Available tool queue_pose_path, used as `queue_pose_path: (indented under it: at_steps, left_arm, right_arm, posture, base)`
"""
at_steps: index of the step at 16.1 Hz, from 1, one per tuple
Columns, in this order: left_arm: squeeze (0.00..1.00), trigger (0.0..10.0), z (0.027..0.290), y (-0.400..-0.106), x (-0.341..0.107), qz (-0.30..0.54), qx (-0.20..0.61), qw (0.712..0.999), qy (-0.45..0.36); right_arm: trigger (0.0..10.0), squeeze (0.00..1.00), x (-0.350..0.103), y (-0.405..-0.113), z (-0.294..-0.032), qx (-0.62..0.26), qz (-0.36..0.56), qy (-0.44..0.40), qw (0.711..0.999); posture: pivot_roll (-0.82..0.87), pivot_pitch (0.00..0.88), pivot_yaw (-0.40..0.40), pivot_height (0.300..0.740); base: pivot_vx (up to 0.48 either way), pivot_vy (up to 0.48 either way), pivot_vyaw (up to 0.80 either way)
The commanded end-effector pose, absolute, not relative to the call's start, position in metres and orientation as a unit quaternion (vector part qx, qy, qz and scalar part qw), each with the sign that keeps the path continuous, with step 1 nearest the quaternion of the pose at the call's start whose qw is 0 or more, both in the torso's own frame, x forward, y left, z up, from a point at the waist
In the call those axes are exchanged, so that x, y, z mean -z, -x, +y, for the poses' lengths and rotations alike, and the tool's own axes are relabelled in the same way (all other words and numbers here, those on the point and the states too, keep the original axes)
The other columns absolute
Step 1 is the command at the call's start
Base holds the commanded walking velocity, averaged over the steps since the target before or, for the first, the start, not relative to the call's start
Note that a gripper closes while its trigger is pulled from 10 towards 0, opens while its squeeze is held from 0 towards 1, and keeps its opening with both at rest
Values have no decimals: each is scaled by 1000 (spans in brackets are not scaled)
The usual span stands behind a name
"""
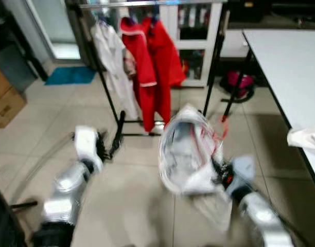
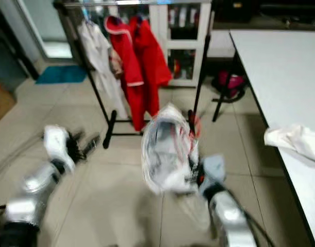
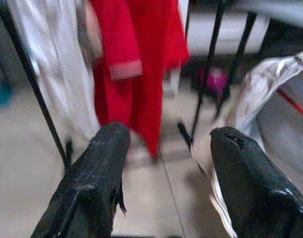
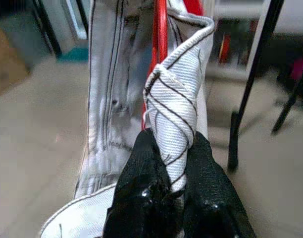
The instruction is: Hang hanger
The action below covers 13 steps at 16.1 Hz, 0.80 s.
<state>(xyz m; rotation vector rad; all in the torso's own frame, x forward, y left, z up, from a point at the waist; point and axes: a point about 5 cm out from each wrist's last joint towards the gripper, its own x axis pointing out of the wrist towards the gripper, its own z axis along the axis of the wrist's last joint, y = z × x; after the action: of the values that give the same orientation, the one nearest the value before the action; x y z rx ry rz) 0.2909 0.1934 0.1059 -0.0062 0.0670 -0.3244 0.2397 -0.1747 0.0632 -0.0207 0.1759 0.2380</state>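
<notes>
My right gripper [image 4: 174,163] is shut on a fold of a white, dark-striped garment [image 1: 186,152] that hangs on a red hanger [image 4: 160,44]. I hold it raised in front of me, right of centre, short of the black clothes rack [image 1: 114,105]. On the rack's top rail hang a white garment [image 1: 114,62] and two red ones [image 1: 152,67]. My left gripper [image 3: 166,148] is open, with nothing between its fingers, and points at the rack from lower left. The eye views are blurred.
A white table [image 1: 291,67] runs along the right with a crumpled white cloth [image 1: 307,138] on its edge. Behind the rack stands a white shelf unit [image 1: 196,41]. A cardboard box [image 1: 5,100] and a blue mat [image 1: 70,75] lie at the left. Tiled floor stretches ahead.
</notes>
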Motion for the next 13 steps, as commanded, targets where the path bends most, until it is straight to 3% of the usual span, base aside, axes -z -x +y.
queue_pose_path:
  at_steps: [1, 3, 7, 9, 10, 13]
  left_arm:
    - [0, 10000, 190, -290, -123, 23, 163, 986, -11]
    - [0, 10000, 184, -289, -135, 2, 151, 988, 2]
    - [0, 10000, 168, -292, -150, 0, 132, 990, -45]
    - [0, 10000, 164, -293, -144, 17, 115, 992, -53]
    - [0, 10000, 163, -292, -145, 21, 104, 993, -47]
    - [0, 10000, 156, -296, -153, 18, 133, 990, -46]
  right_arm:
    - [10000, 0, -88, -245, -179, -86, 57, 46, 994]
    - [10000, 0, -104, -246, -180, -77, 24, 82, 993]
    - [10000, 0, -136, -252, -178, 41, 24, -31, 998]
    - [10000, 0, -128, -252, -164, 23, 36, -63, 997]
    - [10000, 0, -126, -256, -157, 31, 52, -68, 996]
    - [10000, 0, -135, -269, -145, 19, 58, -87, 994]
  posture:
    - [-155, 0, 68, 740]
    - [-163, 0, 69, 740]
    - [-209, 0, 77, 740]
    - [-178, 0, 53, 740]
    - [-169, 0, 79, 740]
    - [-158, 0, 84, 740]
  base:
    - [0, 0, 0]
    - [0, 0, 0]
    - [0, 0, 0]
    - [0, 0, 0]
    - [0, 0, 0]
    - [295, 0, 0]
